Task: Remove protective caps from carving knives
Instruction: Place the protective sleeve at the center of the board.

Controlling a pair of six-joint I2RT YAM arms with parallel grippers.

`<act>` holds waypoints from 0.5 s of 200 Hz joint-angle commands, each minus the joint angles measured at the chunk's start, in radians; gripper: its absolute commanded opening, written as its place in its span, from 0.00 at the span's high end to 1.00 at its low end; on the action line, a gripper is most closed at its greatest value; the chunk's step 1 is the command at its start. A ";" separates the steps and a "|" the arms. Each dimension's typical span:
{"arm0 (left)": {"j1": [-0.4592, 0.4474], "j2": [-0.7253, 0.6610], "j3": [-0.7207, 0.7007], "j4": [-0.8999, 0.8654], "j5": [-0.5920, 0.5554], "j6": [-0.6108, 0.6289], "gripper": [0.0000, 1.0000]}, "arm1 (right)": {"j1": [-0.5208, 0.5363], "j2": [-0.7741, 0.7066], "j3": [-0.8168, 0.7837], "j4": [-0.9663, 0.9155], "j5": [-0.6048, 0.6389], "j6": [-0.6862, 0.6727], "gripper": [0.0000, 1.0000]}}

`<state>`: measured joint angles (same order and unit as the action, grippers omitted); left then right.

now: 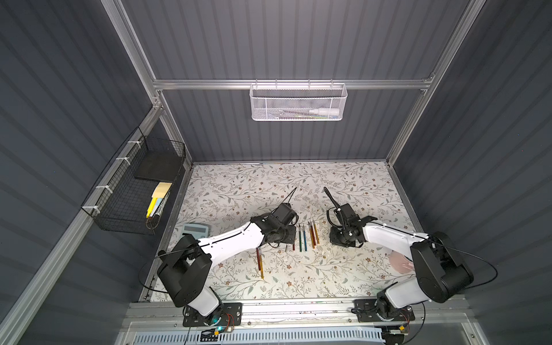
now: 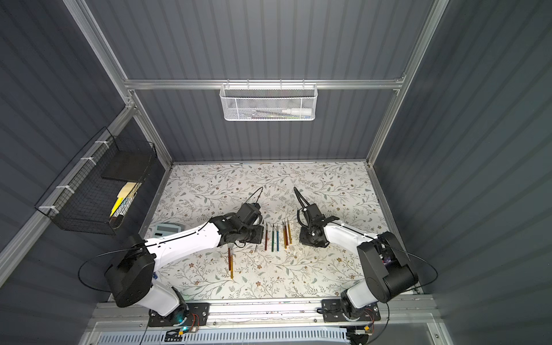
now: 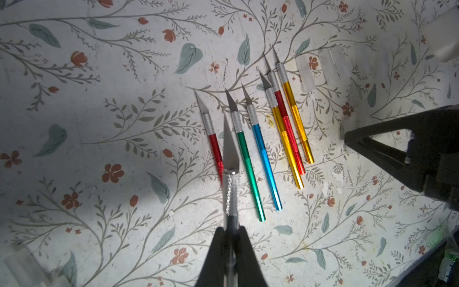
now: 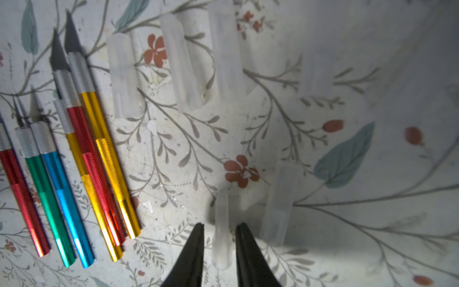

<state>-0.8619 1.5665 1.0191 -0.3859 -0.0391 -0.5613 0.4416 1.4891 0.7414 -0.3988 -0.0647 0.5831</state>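
Note:
Several carving knives (image 3: 265,159) lie side by side on the flowered table, red, green, blue and gold, all with bare blades; the row also shows in both top views (image 1: 304,237) (image 2: 277,237). My left gripper (image 3: 231,229) is shut on a silver knife (image 3: 232,193) whose bare blade points over the row. Several clear protective caps (image 4: 183,64) lie loose beside the row. My right gripper (image 4: 221,226) is open with one cap (image 4: 221,213) lying between its fingers, and another cap (image 4: 280,203) lies just beside it. Two more knives (image 1: 260,264) lie apart near the left arm.
A grey calculator (image 1: 195,230) sits at the table's left edge, partly under the left arm. A black wire basket (image 1: 134,191) hangs on the left wall and a white mesh basket (image 1: 297,103) on the back rail. A pink object (image 1: 400,263) shows under the right arm.

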 commanded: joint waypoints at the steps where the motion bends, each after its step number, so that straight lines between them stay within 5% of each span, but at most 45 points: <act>1: 0.009 0.021 -0.010 -0.021 -0.019 -0.012 1.00 | 0.009 -0.052 0.027 -0.030 0.011 -0.008 0.72; 42: 0.012 0.079 0.009 -0.007 -0.010 -0.023 1.00 | 0.015 -0.158 -0.002 -0.037 -0.022 -0.027 0.71; 100: 0.016 0.154 0.034 0.007 -0.043 -0.068 1.00 | 0.016 -0.312 -0.073 0.042 -0.225 -0.065 0.61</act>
<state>-0.8551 1.6878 1.0203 -0.3805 -0.0509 -0.5922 0.4526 1.2251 0.7059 -0.3889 -0.1772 0.5526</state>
